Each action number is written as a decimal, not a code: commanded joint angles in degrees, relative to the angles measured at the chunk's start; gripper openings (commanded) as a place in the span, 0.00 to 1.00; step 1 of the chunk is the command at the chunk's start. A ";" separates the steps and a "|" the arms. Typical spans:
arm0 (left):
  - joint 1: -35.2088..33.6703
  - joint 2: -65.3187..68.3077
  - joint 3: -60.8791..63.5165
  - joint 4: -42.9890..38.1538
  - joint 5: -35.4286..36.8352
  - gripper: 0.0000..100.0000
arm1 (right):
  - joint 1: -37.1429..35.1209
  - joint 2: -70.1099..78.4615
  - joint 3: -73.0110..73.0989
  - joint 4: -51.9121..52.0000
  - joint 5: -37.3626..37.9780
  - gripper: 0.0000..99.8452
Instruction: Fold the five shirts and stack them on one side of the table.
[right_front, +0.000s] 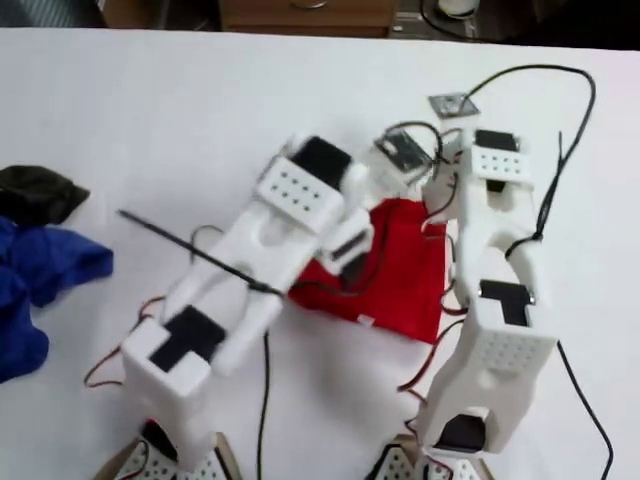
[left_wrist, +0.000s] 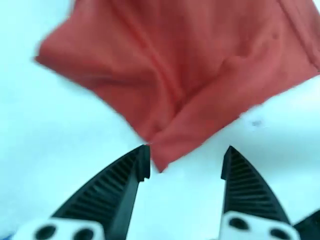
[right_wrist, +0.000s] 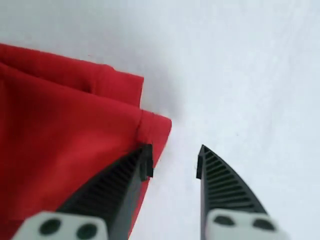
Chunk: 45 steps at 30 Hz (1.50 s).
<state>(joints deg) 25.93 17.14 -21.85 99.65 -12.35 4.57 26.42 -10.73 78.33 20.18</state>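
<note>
Progress, as a judgement: early.
- No folded stack seen on either side of the table (right_front: 150, 110).
- Red shirt (right_front: 400, 265) at mid-table, between the two arms. Looks partly folded into a rough rectangle, with layered edges in the right wrist view (right_wrist: 60, 130) and a loose corner in the left wrist view (left_wrist: 190, 65).
- Blue shirt (right_front: 40, 270) at the table's left edge in the high view, crumpled and unfolded.
- Black shirt (right_front: 35, 192) just beyond the blue, touching or nearly so, bunched up too.
- Left to do, by this reading: finish the red, fold the rest, build the stack.

Left gripper (left_wrist: 185, 162): spread wide, gripping nothing. Hovers with the red shirt's corner pointing into the gap, clear of both fingers.

Right gripper (right_wrist: 172, 162): parted, gripping nothing. One finger at the red shirt's hemmed corner, the other over bare table beside it. Cannot tell whether that finger touches the cloth.

Counts:
- Shirts in sight: three, being one red, one blue and one black. Cannot tell whether the blue heap hides a second garment. Task calls for five.
- Arms: two, left arm (right_front: 260, 250) angled in over the shirt's left edge, right arm (right_front: 495, 300) alongside its right side.
- Grippers: two, both empty.
</note>
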 joint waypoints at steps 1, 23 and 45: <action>-7.38 -2.73 -0.40 -4.66 -0.18 0.26 | 1.54 -5.14 -2.46 5.76 0.26 0.15; -11.08 36.75 -35.03 -13.71 2.11 0.26 | -3.47 -48.48 49.32 -7.78 13.89 0.15; -16.97 48.35 -53.76 -2.29 1.67 0.26 | -25.98 -53.49 69.45 -22.55 8.97 0.15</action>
<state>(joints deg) 9.23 65.93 -72.75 96.92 -10.68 -21.19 -27.12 58.20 56.35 29.05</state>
